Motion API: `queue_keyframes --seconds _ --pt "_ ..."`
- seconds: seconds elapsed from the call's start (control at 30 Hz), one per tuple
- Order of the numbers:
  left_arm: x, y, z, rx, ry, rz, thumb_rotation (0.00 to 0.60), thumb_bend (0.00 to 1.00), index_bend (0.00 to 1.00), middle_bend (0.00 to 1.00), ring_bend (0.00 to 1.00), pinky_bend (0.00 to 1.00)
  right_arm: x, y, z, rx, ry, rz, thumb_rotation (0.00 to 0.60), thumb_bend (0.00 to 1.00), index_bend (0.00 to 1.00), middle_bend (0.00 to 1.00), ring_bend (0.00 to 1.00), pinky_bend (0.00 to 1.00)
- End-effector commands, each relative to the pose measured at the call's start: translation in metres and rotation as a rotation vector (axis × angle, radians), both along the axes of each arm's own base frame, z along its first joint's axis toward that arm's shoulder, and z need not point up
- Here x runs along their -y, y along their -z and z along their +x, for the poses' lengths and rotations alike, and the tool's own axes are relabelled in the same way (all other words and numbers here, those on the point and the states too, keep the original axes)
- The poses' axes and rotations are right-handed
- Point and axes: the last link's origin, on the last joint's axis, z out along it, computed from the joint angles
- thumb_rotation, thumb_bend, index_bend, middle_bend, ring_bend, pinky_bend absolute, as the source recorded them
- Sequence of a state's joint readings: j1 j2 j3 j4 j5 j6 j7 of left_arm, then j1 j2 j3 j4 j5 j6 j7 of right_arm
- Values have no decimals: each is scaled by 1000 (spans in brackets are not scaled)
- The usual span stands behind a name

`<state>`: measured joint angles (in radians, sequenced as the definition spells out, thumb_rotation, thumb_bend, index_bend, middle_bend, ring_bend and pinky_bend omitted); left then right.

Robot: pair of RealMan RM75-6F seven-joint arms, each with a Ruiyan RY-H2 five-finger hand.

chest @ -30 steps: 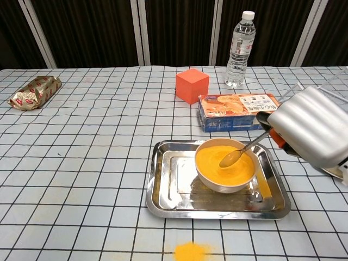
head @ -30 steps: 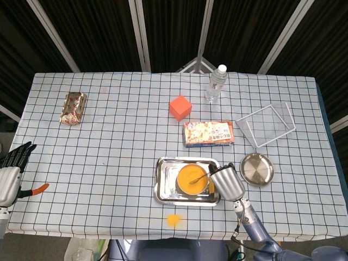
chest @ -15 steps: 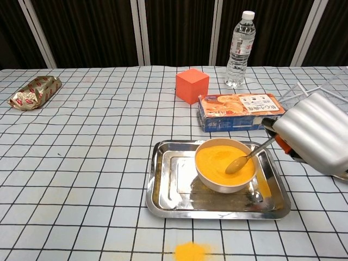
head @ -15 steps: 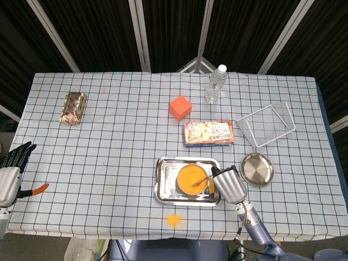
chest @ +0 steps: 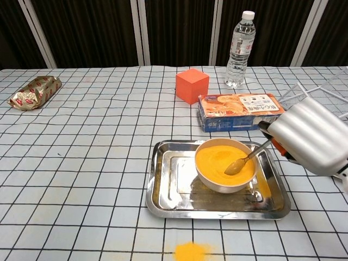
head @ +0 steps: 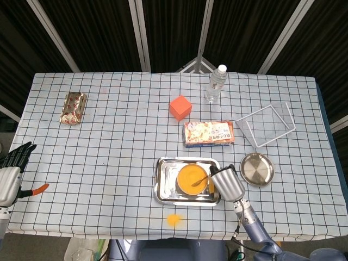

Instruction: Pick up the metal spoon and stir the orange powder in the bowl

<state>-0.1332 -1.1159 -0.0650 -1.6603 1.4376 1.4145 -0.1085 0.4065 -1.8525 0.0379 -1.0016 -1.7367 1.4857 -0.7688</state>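
Right hand (chest: 311,142), ribbed silver shell over the back, sits just right of the tray; black fingertips (chest: 265,128) with an orange patch pinch the handle end of the metal spoon (chest: 247,159). Spoon is slim, polished steel; long axis runs from upper right at the hand down-left into the bowl, its oval tip coated in powder and resting on the right part of the powder surface.

Bowl (chest: 225,165): round, pale rim, filled nearly to the brim with matte orange powder (chest: 217,159), surface lumpy. It stands in the right half of a rectangular stainless tray (chest: 166,186) with a raised mirror rim; orange dust lies along the tray's right inner edge.

In the head view the hand (head: 227,182) covers the tray's right edge.

A small heap of spilled orange powder (chest: 190,252) lies on the checked tablecloth (chest: 81,163) near the front edge, just ahead of the tray.

Behind the tray: flat printed snack box (chest: 240,111), an orange cube (chest: 192,85), a clear plastic water bottle (chest: 240,49) with white cap, upright. Right of the hand: round metal plate (head: 257,169), and a wire rack (head: 265,125) beyond it. Far left: crinkled foil snack packet (chest: 34,92).

Left hand (head: 12,168) rests off the table's left edge, dark fingers spread, holding nothing; its orange-tipped thumb sticks out to the side.
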Motion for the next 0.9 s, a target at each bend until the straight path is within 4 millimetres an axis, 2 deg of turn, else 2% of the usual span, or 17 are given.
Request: queue_keyframes --seconds 0.03,0.9 --pt "0 0 0 2 0 1 600 0 0 0 0 0 3 3 1 4 9 2 600 743 830 1000 1000 974" --pt "-2 -2 -1 11 -7 6 600 0 0 0 0 0 24 9 17 18 -1 -22 600 744 831 1000 1000 974"
